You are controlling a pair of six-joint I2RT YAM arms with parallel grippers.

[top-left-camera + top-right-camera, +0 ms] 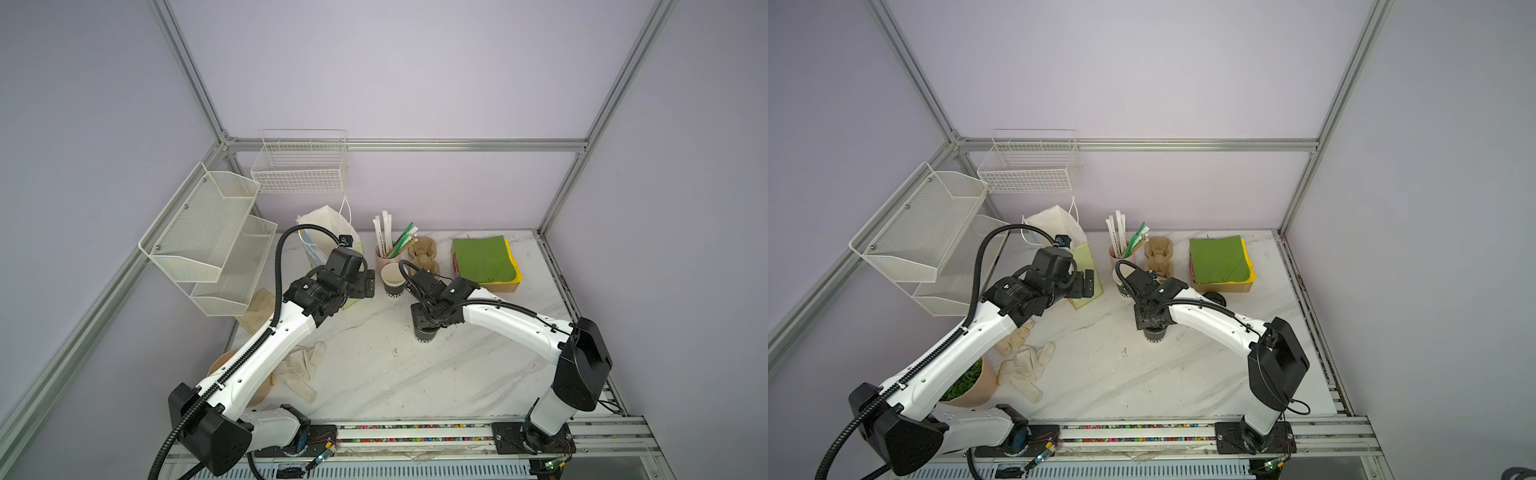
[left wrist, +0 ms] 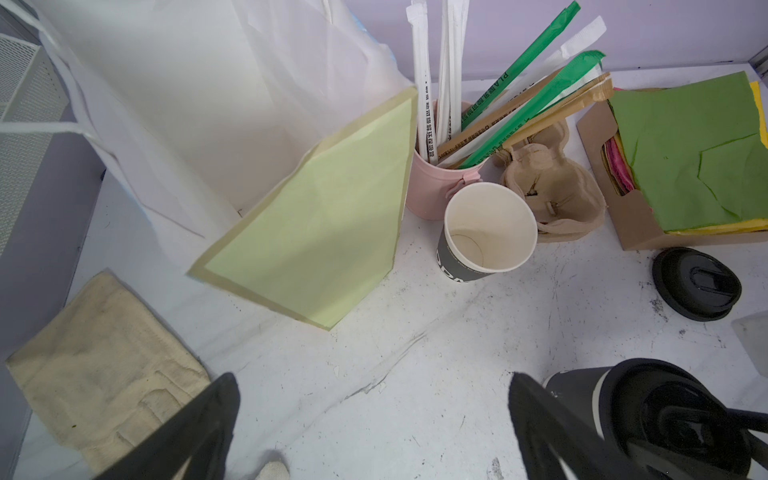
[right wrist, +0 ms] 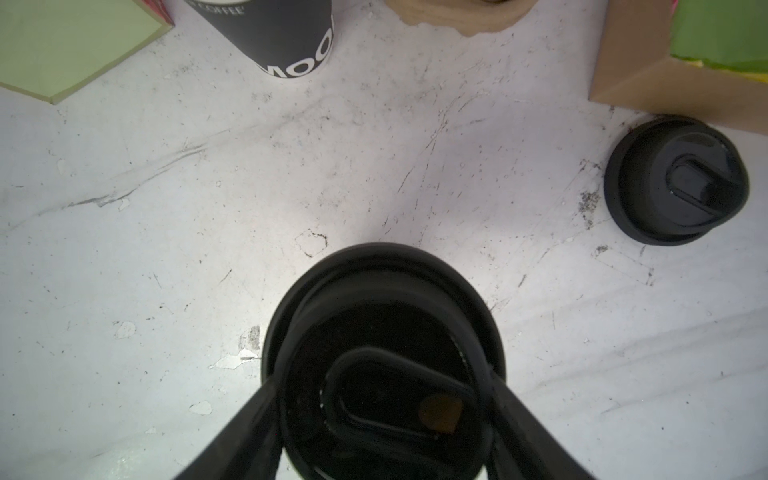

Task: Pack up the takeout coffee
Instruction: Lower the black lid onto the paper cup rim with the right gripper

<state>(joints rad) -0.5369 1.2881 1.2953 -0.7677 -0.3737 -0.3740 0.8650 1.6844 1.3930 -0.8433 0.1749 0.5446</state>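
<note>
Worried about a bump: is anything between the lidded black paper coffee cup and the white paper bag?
Probably. The open left gripper hangs near that path, beside the white paper bag, and the lidless black paper cup stands close by. The right gripper clasps the lidded black paper coffee cup.

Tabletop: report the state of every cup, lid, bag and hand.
takeout coffee: upright, lidded.
lidless cup: upright, empty.
loose lid: lying flat, top up.
green bag: standing.
left hand: open, empty.
right hand: closed on takeout coffee.

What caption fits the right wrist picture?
Right claw grips the lidded coffee; a spare lid lies nearby.
</note>
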